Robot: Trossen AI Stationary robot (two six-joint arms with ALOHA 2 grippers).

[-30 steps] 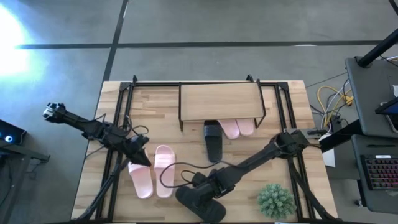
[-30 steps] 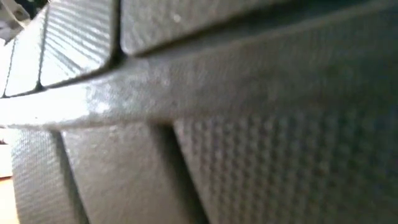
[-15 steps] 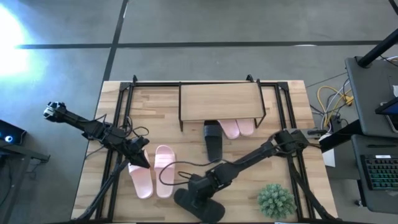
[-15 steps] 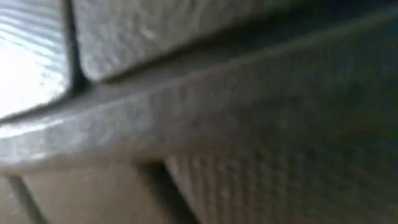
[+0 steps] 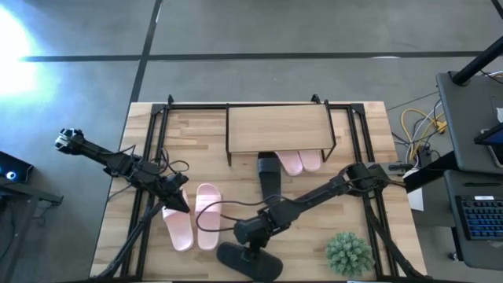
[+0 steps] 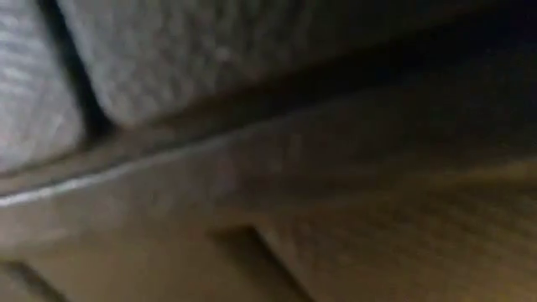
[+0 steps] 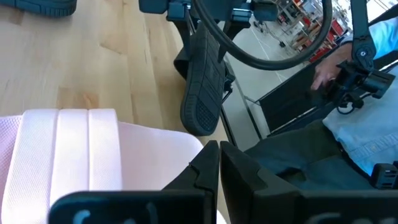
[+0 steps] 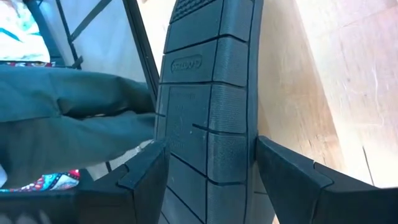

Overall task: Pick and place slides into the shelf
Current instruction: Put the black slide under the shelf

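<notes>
Black slide (image 8: 208,106): sits between the right gripper's (image 8: 208,171) two fingers (image 8: 283,180), spread wide either side of the strap, at the desk's (image 5: 314,244) near edge. Whether the pads press it, cannot tell. Over the last second this gripper and the slide (image 5: 250,260) have drifted toward the near edge, so I judge the pickup under way, slide not yet lifted clear.

Left gripper (image 7: 217,168): fingers pinched together, empty, hanging over a pink slide (image 7: 93,152) just below it. A pink pair (image 5: 193,216) lies there on the desk, unmoved.

Further off: second black slide (image 5: 269,174) just in front of the shelf (image 5: 279,126), one pink pair (image 5: 300,161) tucked half under it.

Hidden: low view is filled by blurred dark ribbed surface, unreadable. Under-shelf contents mostly covered by the top board. A person's legs show beyond the desk edge.
</notes>
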